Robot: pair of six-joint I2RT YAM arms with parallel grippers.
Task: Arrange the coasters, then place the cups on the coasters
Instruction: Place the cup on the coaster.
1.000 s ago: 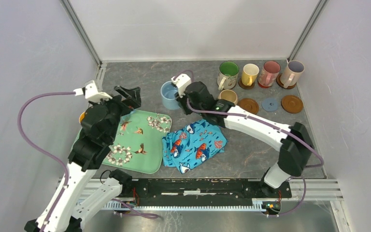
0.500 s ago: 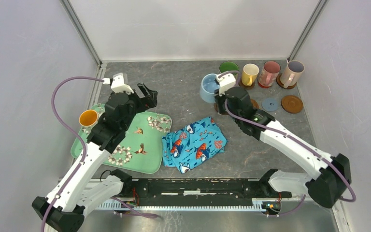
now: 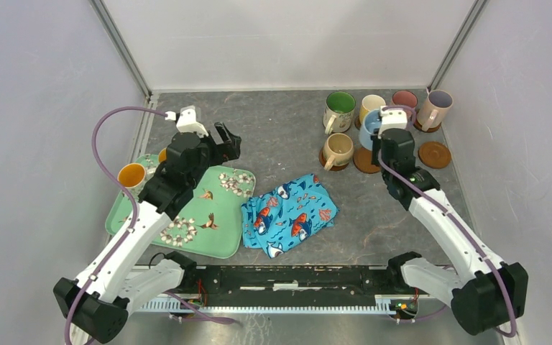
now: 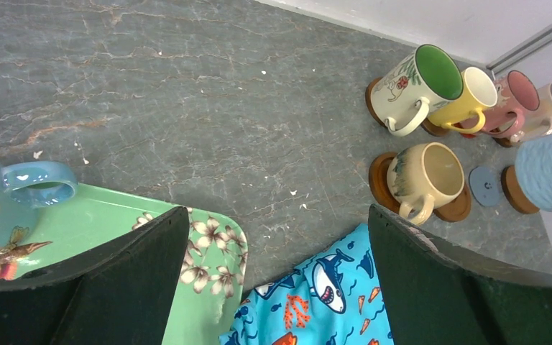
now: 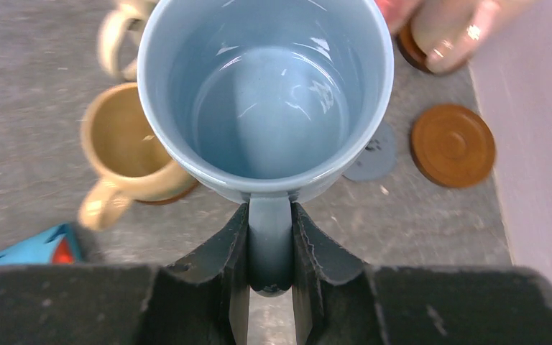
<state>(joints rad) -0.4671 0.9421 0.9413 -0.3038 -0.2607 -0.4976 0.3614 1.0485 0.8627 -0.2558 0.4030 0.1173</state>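
Mug delivery is pictured midway. From the overhead camera, the light blue mug (image 3: 371, 131) is seen carried by the right gripper (image 3: 383, 132) at the far right of the table (image 3: 273, 129). It is held over a bare brown coaster (image 3: 365, 161) just beside the beige mug (image 3: 339, 149), which is already seated on its own disc. A back row led by the green-lined mug (image 3: 339, 108) is set behind, and a second brown coaster (image 3: 435, 154) lies unoccupied further right. The left gripper (image 3: 224, 140) is held near the far edge of the green tray (image 3: 215, 241), fingers spread wide and empty. It is apparently kept clear until the orange-lined mug (image 3: 131, 175) on that tray is wanted.

Through the left wrist camera, the spread fingers are shown framing the tray's corner, the blue cloth and open table. The blue mug is seen well above its brown disc, and no contact is made. A blue-grey coaster (image 4: 485, 187) is laid just beside that disc.

By the right wrist camera, the fingers (image 5: 231, 251) are shown clamped on the mug's handle, a hold by which the cup is judged to be kept upright for lowering.
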